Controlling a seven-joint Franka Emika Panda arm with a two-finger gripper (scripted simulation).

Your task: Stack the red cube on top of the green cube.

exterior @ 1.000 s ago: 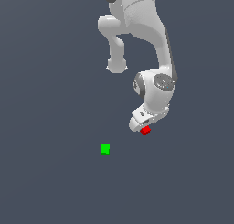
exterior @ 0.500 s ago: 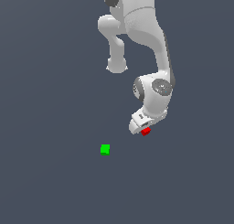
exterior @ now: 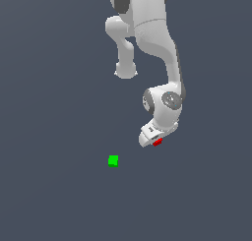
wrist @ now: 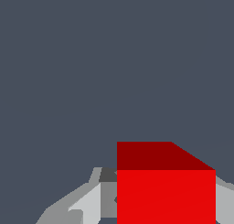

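The tiny bright red cube (exterior: pixel 157 142) is seen at the tip of the white arm's gripper (exterior: pixel 154 140), partly hidden by it; in the wrist view the red cube (wrist: pixel 165 186) sits between the grey fingers (wrist: pixel 87 202), not yet clamped; the tiny bright green cube (exterior: pixel 113 161) is shown only in the exterior view, on the dark grey floor (exterior: pixel 54 136), apart from the gripper toward the exterior view's left.
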